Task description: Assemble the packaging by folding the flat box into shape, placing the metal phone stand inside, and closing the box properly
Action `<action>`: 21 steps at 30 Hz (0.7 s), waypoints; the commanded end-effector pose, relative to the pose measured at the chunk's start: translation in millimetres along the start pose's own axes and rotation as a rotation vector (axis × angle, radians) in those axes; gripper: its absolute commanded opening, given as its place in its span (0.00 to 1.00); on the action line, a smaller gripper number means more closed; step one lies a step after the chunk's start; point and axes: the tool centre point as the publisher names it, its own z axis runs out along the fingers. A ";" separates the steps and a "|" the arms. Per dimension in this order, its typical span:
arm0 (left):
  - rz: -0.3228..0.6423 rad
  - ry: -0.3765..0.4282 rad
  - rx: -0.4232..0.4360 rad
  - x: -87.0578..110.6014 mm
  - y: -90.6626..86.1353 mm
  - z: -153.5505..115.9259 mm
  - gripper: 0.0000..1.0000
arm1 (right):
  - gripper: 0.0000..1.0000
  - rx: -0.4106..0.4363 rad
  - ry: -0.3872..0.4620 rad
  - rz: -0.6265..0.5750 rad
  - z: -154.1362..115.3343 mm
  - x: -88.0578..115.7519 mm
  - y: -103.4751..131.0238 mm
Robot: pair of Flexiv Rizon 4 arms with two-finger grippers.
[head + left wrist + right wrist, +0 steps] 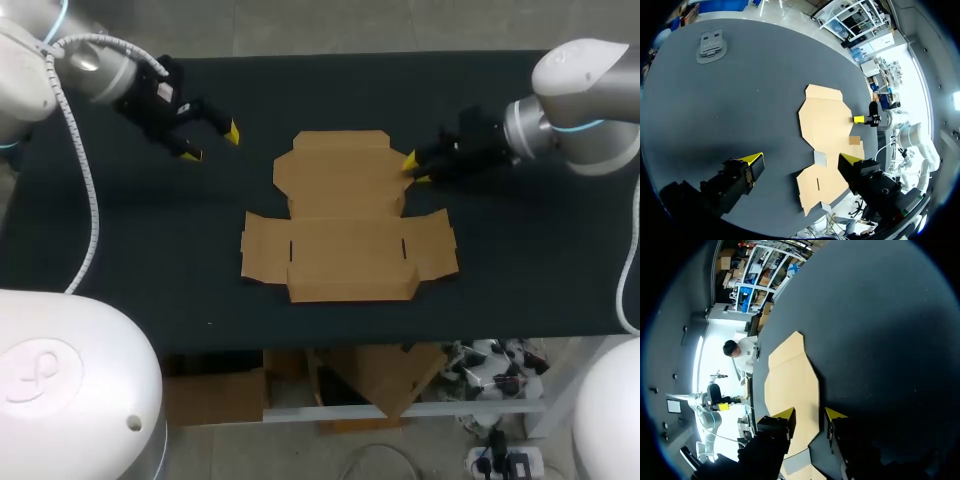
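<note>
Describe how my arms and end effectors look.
The left arm and right arm have white shells, grey wrists and cyan light rings. A white ribbed hose runs along the left one. The left end effector and right end effector are black, yellow-tipped.

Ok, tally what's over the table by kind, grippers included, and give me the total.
Flat cardboard box: 1
Metal phone stand: 1
Grippers: 2, the left gripper and the right gripper
Total: 4
</note>
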 end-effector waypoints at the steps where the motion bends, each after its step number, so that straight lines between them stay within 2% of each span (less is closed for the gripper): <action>1: 0.001 0.003 -0.002 -1.5 0.4 0.1 1.00 | 0.37 -0.012 0.017 0.000 3.1 -1.1 -1.8; 21: 0.002 0.004 -0.004 -4.3 3.2 -1.2 1.00 | 0.41 -0.038 0.061 0.005 13.8 0.0 -3.2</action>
